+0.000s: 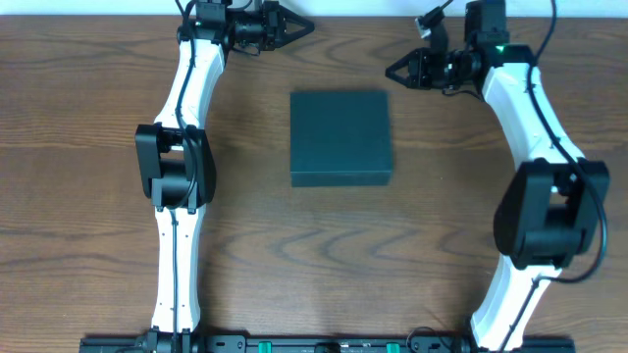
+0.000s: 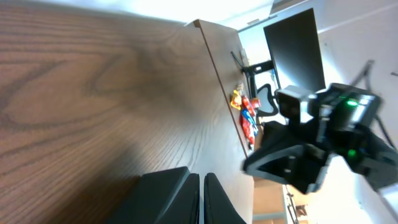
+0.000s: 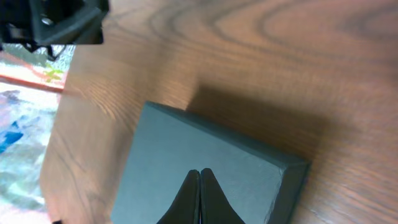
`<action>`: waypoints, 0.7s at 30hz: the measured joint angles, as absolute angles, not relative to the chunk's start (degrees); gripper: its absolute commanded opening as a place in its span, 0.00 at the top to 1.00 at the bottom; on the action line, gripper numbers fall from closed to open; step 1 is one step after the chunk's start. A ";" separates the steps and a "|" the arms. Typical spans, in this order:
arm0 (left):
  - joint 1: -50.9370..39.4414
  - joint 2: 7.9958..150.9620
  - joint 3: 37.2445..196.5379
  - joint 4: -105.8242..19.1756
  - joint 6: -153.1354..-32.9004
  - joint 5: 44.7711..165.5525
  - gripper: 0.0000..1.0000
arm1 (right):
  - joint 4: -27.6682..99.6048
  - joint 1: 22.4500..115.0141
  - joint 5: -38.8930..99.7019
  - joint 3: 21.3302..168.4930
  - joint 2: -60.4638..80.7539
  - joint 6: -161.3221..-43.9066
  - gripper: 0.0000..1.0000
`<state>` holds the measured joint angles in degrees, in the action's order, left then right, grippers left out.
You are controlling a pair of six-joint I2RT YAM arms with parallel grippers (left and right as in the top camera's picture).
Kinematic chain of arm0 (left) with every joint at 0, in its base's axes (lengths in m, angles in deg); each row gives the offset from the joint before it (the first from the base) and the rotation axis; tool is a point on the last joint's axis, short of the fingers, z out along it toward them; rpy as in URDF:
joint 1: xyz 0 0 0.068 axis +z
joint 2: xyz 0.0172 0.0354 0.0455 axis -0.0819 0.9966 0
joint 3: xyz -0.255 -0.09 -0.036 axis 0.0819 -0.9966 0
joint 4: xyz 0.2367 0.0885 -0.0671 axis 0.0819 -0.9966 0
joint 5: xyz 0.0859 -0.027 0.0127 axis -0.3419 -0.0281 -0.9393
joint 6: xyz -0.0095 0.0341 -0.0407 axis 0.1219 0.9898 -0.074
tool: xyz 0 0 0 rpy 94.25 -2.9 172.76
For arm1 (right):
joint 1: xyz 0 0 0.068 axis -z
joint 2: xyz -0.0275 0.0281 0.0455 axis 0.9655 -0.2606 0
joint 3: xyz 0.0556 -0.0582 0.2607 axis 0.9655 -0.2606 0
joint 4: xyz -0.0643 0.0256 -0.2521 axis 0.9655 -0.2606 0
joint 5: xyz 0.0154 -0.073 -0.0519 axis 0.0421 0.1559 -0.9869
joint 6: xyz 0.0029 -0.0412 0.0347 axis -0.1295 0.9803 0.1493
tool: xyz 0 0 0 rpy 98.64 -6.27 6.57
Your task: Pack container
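Matte dark teal container (image 1: 340,132), closed, near-square, sides parallel to table (image 1: 88,118) edges.

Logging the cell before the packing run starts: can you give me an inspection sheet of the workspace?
Surface: wooden table, grain showing.
Job's things: dark teal container mid-table, lid closed.
Clutter: nothing seen.
Grippers: left tool shut, empty; right tool shut, empty; neither touches the container.
Cables: black cable looping beside the right arm.
Surroundings: dark monitor and colourful items beyond the table edge, too small to identify.
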<state>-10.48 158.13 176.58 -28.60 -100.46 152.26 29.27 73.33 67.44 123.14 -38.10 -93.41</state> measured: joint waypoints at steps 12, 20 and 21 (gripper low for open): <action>-10.50 140.58 176.91 -54.50 -89.64 139.32 0.94 | 24.24 73.90 60.93 123.14 -19.96 -89.50 0.99; -12.47 126.74 177.15 -80.58 -73.64 119.76 0.94 | 17.23 73.90 58.83 123.14 -9.38 -86.94 0.99; -13.04 125.32 177.19 -82.83 -72.72 117.62 0.94 | 16.00 73.90 58.70 123.14 -8.05 -86.62 0.99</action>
<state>-13.04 125.32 177.19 -82.83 -72.72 117.62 16.00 73.90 58.70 123.14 -8.05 -86.62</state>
